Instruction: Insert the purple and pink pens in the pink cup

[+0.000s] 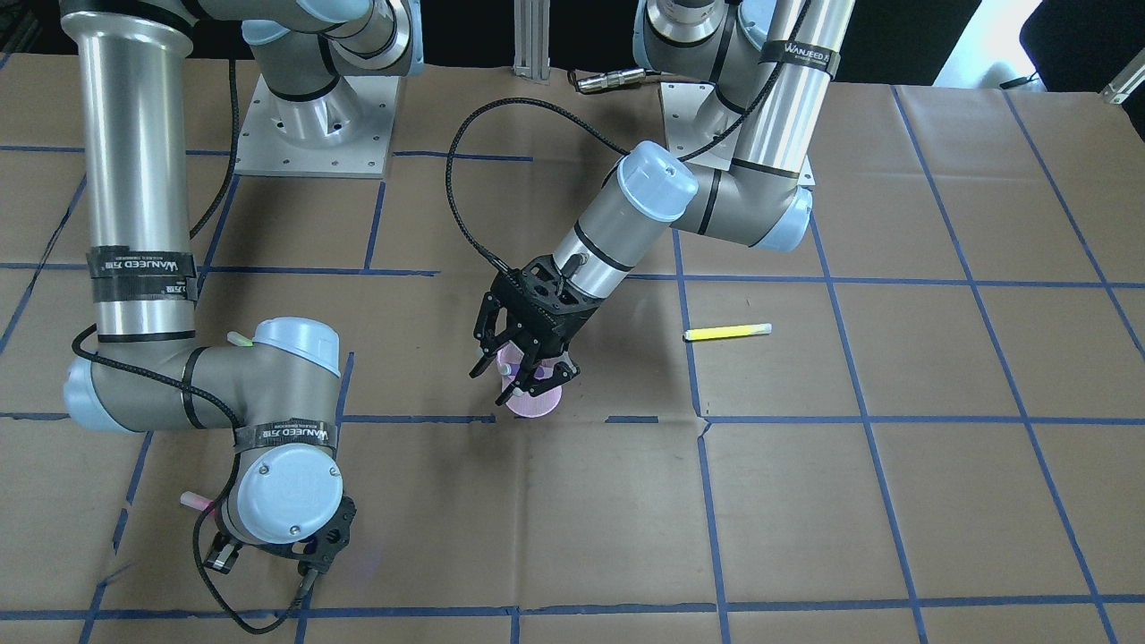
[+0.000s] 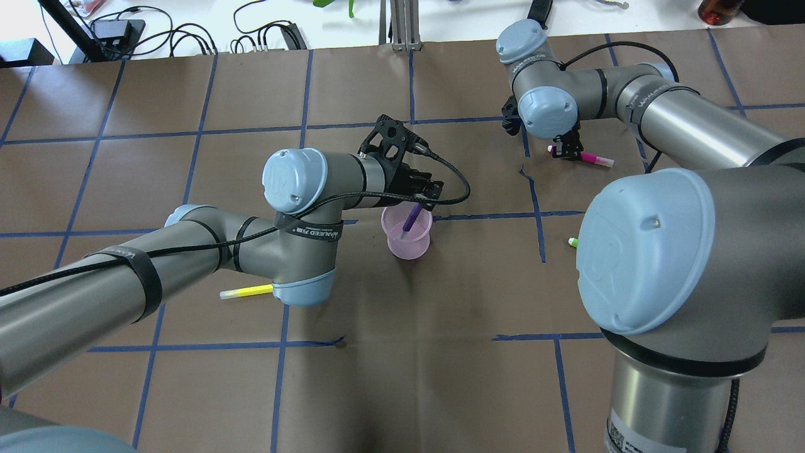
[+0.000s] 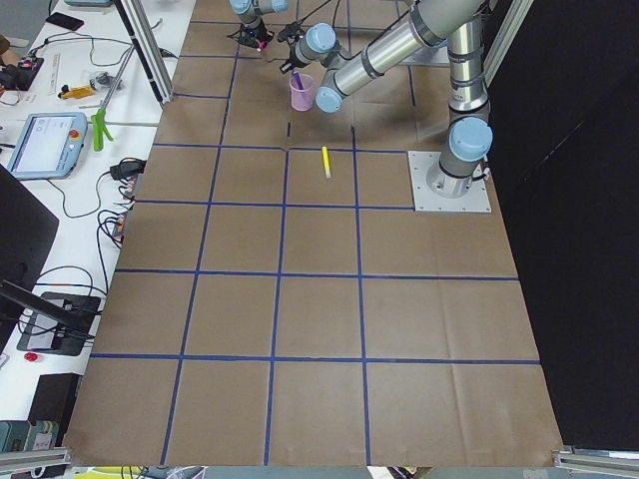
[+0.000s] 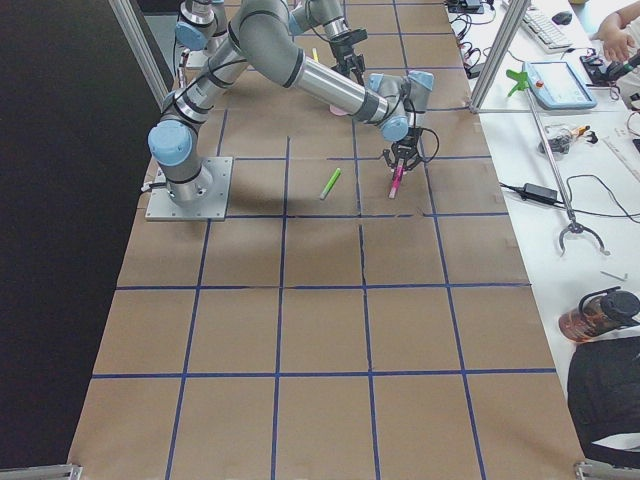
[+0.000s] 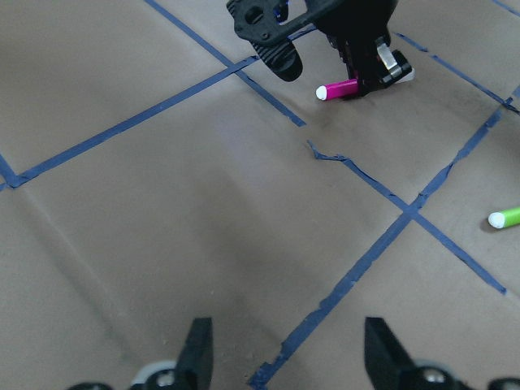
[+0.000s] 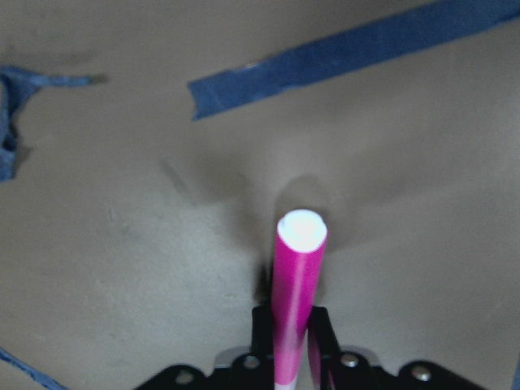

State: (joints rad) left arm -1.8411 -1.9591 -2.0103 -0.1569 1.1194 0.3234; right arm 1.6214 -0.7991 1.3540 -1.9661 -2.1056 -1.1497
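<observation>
The pink cup (image 2: 409,242) stands on the table near its middle, with the purple pen (image 2: 412,220) leaning inside it. My left gripper (image 2: 420,192) hangs just above the cup's rim, open and empty; its fingers (image 5: 197,349) stand wide apart in the left wrist view. The cup also shows in the front view (image 1: 537,407) under this gripper (image 1: 528,368). My right gripper (image 2: 566,148) is shut on the pink pen (image 2: 594,158), low at the table. The right wrist view shows the pen (image 6: 296,292) clamped between the fingers, its white end pointing away.
A yellow pen (image 2: 246,292) lies under my left arm's elbow. A green pen (image 2: 573,241) lies beside my right arm and also shows in the left wrist view (image 5: 508,217). Blue tape lines and a crease in the brown paper (image 5: 341,158) cross the table.
</observation>
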